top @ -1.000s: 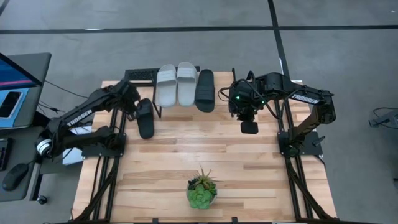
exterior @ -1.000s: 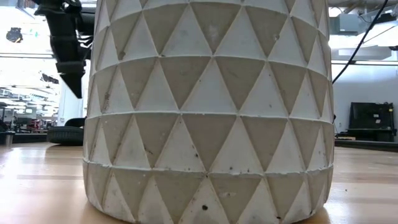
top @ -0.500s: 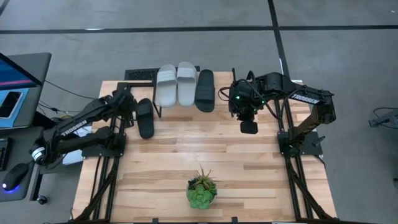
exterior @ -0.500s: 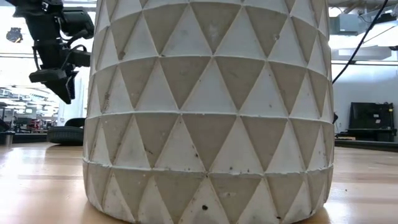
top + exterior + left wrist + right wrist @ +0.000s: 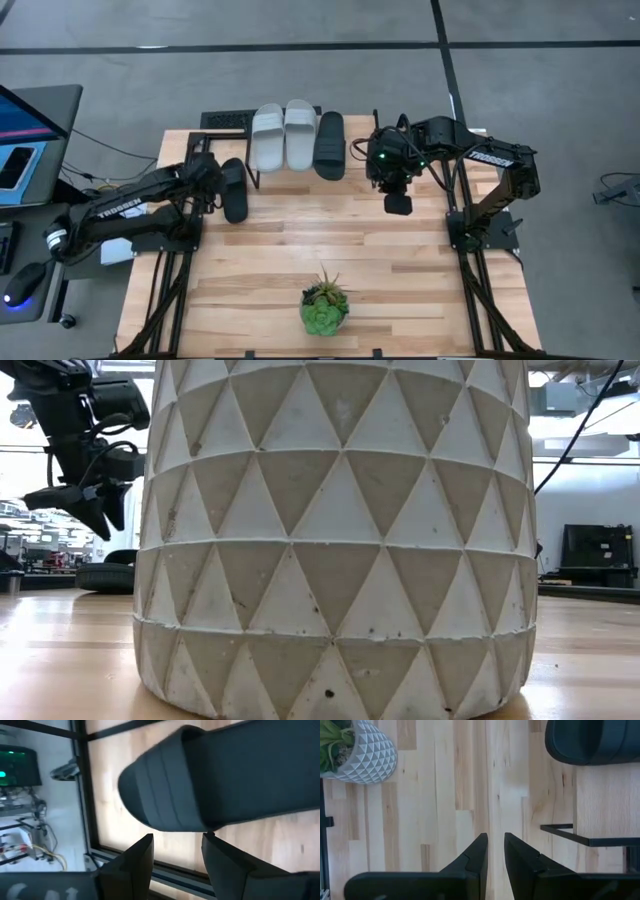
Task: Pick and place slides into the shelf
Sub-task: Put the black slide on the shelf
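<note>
Left pincer (image 5: 213, 180): fingers apart, holding nothing, just beside the loose black slide
Loose black slide (image 5: 234, 189): flat on the tabletop (image 5: 330, 245), beside the shelf's end
Shelf (image 5: 262, 175): carries two grey slides (image 5: 284, 136) and one black slide (image 5: 330, 145)
Right pincer (image 5: 398, 203): fingers narrow, empty, over the tabletop near the shelf's other end
</note>
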